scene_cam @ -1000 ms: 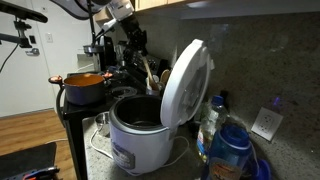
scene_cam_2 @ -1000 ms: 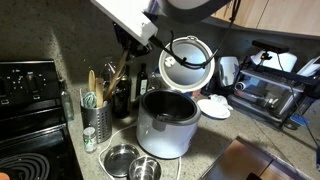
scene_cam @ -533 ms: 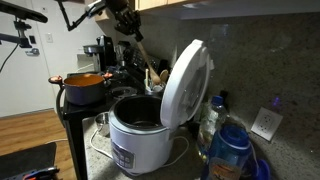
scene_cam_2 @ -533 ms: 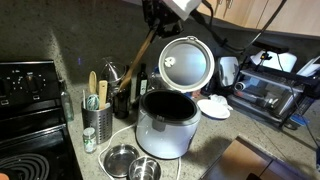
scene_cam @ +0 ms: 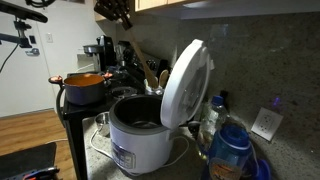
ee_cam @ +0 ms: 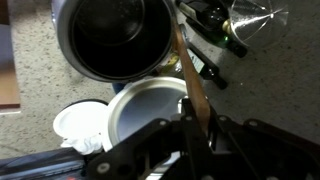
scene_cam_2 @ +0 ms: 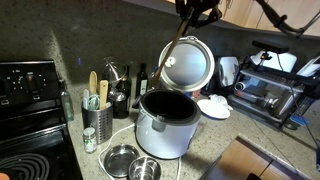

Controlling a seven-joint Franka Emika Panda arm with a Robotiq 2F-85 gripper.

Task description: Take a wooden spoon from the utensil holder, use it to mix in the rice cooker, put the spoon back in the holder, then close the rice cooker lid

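- the claw [ee_cam: 197,127] is clamped on the spoon [ee_cam: 185,70], with the fingers [ee_cam: 160,137] pinching the handle from both sides, plain to see in the wrist view
- the spoon's long axis runs from the claw down and away, a bit slanted rather than plumb, and the free part hangs in air touching nothing
- the bowl [ee_cam: 115,40] is below the claw and off to one side; in the wrist view the spoon's low end lines up just beside the dark rim, not over the middle of the opening
- so imo the next move hangs on this: the bowl lies down and a little sideways from the tip, so the claw needs to slide over until the tip is above the opening, then drop, minding that the slant doesn't knock the rim
- the cooker [scene_cam_2: 165,130] is open, with its lid [scene_cam_2: 188,65] standing upright behind the bowl
- in an exterior view the claw [scene_cam_2: 193,14] is high at the top edge, above the lid, so a careless swing could clip it
- the holder [scene_cam_2: 100,121] is well apart from the spoon, beside the cooker, with other handles poking out
- further off are the bottles [ee_cam: 215,30] and the orange pot [scene_cam: 85,85], neither in the way
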